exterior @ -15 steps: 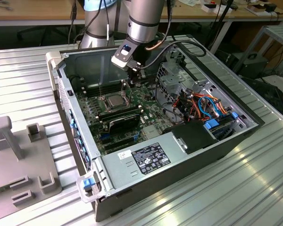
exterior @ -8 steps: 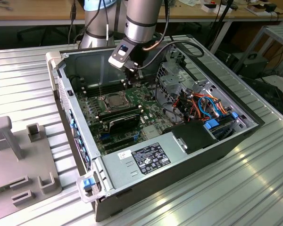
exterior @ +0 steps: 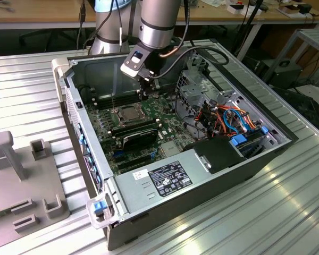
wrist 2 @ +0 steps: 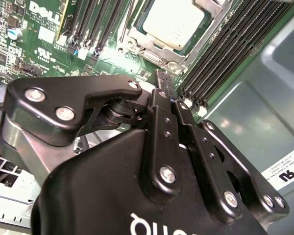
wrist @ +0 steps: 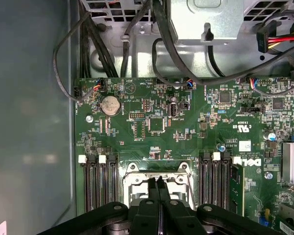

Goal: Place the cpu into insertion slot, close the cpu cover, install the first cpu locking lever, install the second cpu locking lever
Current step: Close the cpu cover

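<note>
in the exterior view, reading from its left to its right, you meet first a grey plastic fixture (exterior: 21,175) lying on the ribbed metal table (exterior: 287,212), then the open computer case (exterior: 74,114) with a blue latch (exterior: 98,207) at its near corner. inside the case lies the green motherboard (exterior: 103,127), and on it the chip (exterior: 128,112) sits flat in the socket (wrist: 132,169), its silver face up. a thin metal lever (exterior: 113,102) stands upright just beside the socket. in the second wrist view the chip (wrist 2: 172,22) shows through the window of the cover frame (wrist 2: 154,53), which lies down around it. the arm reaches down into the case, and the gripper (exterior: 144,97) hangs just beside the socket, on the exterior view's right of the chip. in both wrist views the gripper (wrist 2: 162,78) (wrist: 157,183) has its two black fingers (wrist: 152,193) pressed together with nothing between them. whether their tips touch the socket you cannot tell. long black memory slots (wrist: 98,188) flank the socket on both sides. further right lie the power supply (exterior: 170,178) and a bundle of orange and blue cables (exterior: 231,117).
</note>
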Controlling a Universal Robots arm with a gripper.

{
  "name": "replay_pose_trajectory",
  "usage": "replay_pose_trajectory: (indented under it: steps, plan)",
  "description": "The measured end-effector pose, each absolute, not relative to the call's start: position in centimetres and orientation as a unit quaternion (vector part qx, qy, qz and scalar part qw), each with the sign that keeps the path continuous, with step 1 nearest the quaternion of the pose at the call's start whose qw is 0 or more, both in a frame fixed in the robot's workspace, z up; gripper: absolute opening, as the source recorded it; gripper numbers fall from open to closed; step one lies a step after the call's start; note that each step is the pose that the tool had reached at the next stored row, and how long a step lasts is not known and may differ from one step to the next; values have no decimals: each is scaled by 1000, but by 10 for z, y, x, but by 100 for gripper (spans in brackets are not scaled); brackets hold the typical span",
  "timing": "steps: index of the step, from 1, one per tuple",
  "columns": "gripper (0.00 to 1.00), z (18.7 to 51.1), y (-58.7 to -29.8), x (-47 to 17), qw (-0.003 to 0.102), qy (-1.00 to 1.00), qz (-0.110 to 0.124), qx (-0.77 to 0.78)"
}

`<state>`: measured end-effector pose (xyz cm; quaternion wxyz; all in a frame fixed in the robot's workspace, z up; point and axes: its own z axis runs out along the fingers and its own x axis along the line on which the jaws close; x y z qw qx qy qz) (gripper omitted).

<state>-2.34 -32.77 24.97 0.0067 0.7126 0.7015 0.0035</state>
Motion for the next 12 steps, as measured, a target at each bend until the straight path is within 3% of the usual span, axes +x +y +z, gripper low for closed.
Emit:
replay_pose_trajectory:
  steps: [12]
  plan:
    - [11,249,-328,-41,7,702,3,713]
